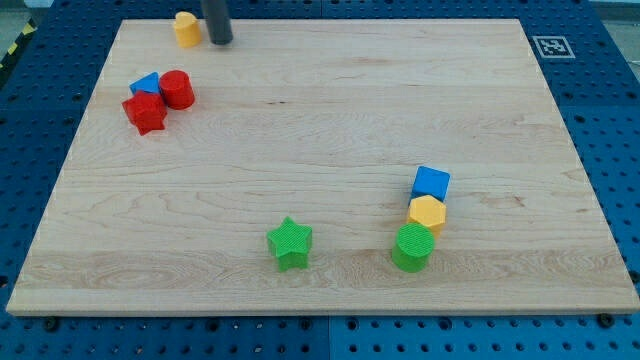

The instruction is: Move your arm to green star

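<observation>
Approach step, apparently not begun. The tip, a bare rod with no jaws to open or close, stands at upper left beside a yellow block; the green star lies bottom centre, well apart. Next move: a long, unobstructed diagonal slide.

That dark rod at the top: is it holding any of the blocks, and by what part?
Nothing is held. My tip can only push, and it stands just to the view's right of the yellow block, far from the green star.
</observation>
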You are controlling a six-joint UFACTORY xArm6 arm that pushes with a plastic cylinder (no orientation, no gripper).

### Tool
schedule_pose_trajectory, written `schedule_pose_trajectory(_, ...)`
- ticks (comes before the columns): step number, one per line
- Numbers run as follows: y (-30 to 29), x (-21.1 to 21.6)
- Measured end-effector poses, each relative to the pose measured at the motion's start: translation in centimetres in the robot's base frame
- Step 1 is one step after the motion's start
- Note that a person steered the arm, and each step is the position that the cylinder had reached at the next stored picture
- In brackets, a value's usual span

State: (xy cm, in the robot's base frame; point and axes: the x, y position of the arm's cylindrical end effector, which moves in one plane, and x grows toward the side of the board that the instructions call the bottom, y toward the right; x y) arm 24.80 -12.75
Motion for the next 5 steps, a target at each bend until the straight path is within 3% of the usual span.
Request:
schedule_pose_trajectory(1, 5.8, 8.6)
schedule_pose_trajectory(2, 7.2, 17.8)
schedule_pose_trajectory(3, 7.1, 20.7)
schedule_pose_trajectory(4, 7.1, 20.7)
schedule_pose_trajectory(5, 2.9, 21.8)
